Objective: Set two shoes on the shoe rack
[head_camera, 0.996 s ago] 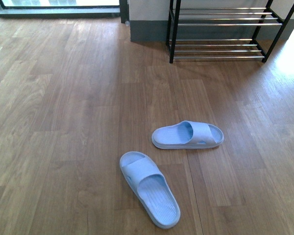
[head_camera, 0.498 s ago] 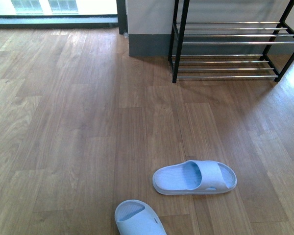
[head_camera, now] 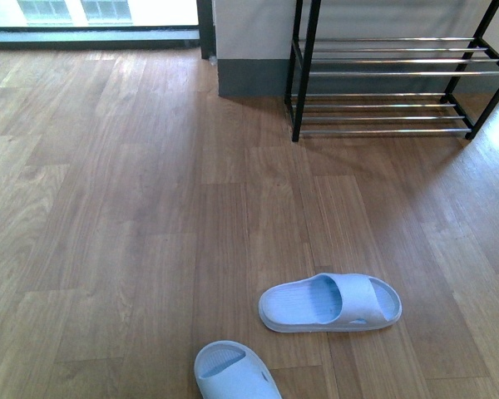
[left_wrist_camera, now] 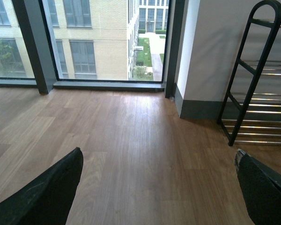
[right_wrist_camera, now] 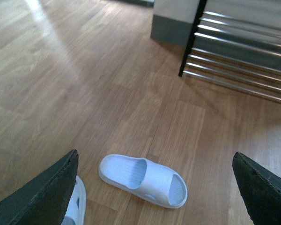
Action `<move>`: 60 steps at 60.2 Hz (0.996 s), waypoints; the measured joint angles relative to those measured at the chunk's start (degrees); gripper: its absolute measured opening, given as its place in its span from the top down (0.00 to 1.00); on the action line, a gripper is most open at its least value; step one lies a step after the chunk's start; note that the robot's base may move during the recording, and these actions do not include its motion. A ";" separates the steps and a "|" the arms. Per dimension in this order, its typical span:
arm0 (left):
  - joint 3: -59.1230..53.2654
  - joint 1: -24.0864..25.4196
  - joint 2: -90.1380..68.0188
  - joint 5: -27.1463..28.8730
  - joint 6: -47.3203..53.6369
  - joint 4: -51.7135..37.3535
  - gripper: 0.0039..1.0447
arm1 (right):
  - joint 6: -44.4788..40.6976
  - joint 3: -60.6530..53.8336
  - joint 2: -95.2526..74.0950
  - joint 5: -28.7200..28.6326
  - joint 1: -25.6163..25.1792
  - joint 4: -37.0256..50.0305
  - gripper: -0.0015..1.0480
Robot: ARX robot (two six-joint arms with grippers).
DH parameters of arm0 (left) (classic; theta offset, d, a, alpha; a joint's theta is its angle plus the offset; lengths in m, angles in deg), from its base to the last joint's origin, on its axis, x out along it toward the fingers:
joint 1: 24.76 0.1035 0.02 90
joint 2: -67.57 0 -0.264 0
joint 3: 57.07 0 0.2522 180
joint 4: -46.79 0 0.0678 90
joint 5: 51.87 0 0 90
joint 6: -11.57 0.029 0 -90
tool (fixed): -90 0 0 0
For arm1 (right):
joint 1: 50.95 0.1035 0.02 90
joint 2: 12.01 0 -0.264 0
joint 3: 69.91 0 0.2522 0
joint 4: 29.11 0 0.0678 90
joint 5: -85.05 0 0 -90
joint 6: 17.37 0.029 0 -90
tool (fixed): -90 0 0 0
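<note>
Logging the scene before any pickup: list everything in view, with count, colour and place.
floor: 1, brown wood planks, throughout
wall: 1, white with grey skirting, at the far side
window: 1, dark-framed, left of the wall
shoe rack: 1, black frame with chrome rods, against the wall, far right
far slide: 1, pale blue, on the floor, short of the rack
near slide: 1, pale blue, on the floor, cut by the front view's bottom edge
left gripper: 1, dark, open, holding nothing
right gripper: 1, dark, open, holding nothing

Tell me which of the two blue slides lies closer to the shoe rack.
The slide lying crosswise is closer to the shoe rack. The other slide lies nearer the robot, cut off by the front view's lower edge.
</note>
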 joint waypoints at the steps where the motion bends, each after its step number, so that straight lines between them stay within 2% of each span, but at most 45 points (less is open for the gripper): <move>1: 0.00 0.00 0.00 0.00 0.00 0.00 0.09 | -1.05 0.76 -4.22 -0.81 0.09 2.34 0.09; 5: 0.00 0.00 0.00 0.00 0.00 0.00 0.09 | -6.08 4.92 -24.30 -3.28 0.35 12.31 0.09; 10: 0.00 0.00 0.00 0.00 0.00 0.00 0.09 | -9.46 8.83 -39.36 -3.54 0.61 17.84 0.09; 24: 0.00 0.00 0.00 0.00 0.00 0.00 0.09 | -14.97 21.16 -74.23 -4.66 3.45 23.61 0.09; 45: 0.00 0.00 0.00 0.00 0.00 0.00 0.09 | -14.78 38.84 -102.86 -9.33 12.52 22.88 0.09; 60: 0.00 0.00 0.00 0.00 0.00 0.00 0.09 | -9.03 48.00 -113.31 -8.57 14.67 29.07 0.09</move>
